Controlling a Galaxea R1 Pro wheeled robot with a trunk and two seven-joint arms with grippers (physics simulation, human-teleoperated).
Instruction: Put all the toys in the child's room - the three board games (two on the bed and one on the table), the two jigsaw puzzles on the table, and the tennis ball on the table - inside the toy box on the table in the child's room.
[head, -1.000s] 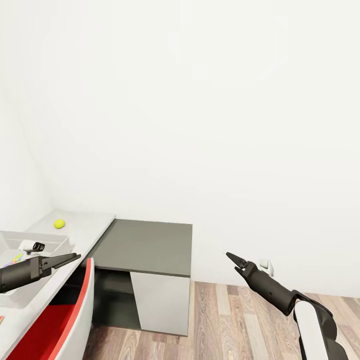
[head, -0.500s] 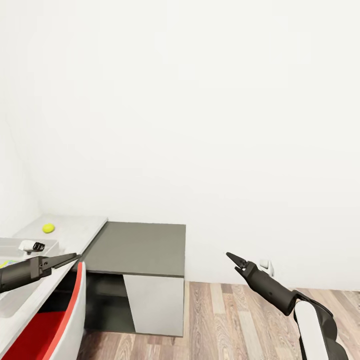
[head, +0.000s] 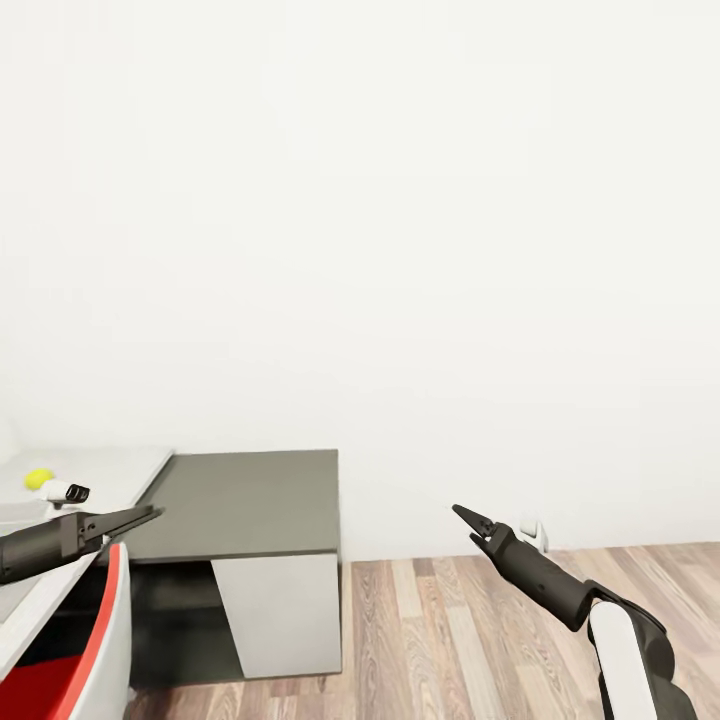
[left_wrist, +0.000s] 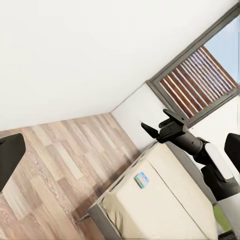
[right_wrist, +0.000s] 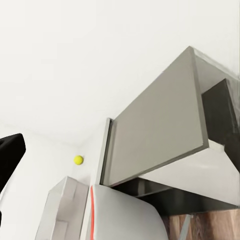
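The tennis ball (head: 38, 479) lies on the white table (head: 110, 470) at the far left, just beyond my left gripper (head: 150, 515). That gripper is open and holds nothing. My right gripper (head: 462, 515) hangs open and empty over the wood floor (head: 480, 620). The right wrist view shows the tennis ball (right_wrist: 78, 159) beside the light grey toy box (right_wrist: 62, 210). Across the room, a blue board game (left_wrist: 142, 179) lies on the bed (left_wrist: 165, 215) in the left wrist view. The jigsaw puzzles are out of view.
A lower dark grey-topped unit (head: 240, 500) adjoins the table against the white wall. A red and white chair (head: 95, 650) stands in front of the table at the lower left. A slatted window (left_wrist: 195, 80) is above the bed.
The camera has swung right, so the table, ball and grey unit slid left and the toy box mostly left the head view. Both arms hold the same pose.
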